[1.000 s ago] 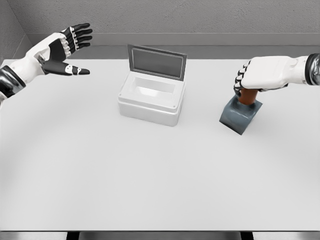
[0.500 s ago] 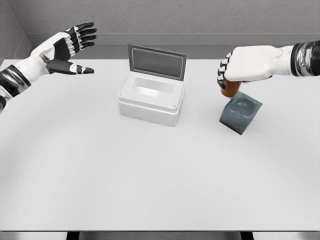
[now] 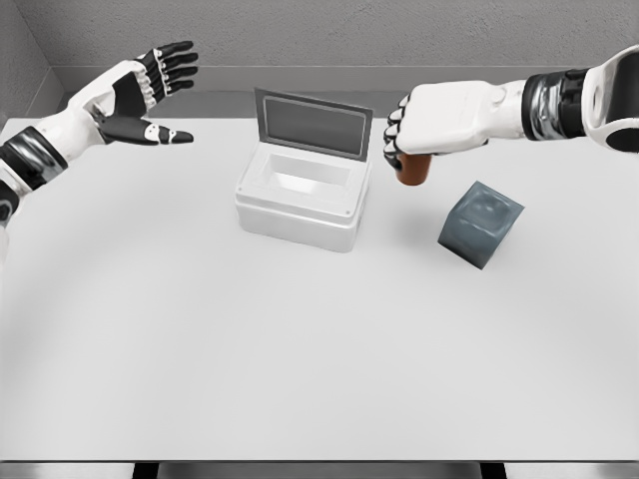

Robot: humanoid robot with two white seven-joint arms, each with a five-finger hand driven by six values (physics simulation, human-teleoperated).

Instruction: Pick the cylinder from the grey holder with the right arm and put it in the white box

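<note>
The right robot hand (image 3: 431, 118) has carried the cylinder (image 3: 413, 170) from the grey holder (image 3: 480, 224) toward the white box (image 3: 300, 210).

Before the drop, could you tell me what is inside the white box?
The white box stands open with bare white floor showing. Its front wall hides the nearest part. The cylinder remains outside, held in the right hand.

I have one view only, from the camera on my head. It looks forward and steeply down over the white table (image 3: 300, 359) to the grey wall (image 3: 329, 35) behind, at middling range, my arms entering from both sides.
</note>
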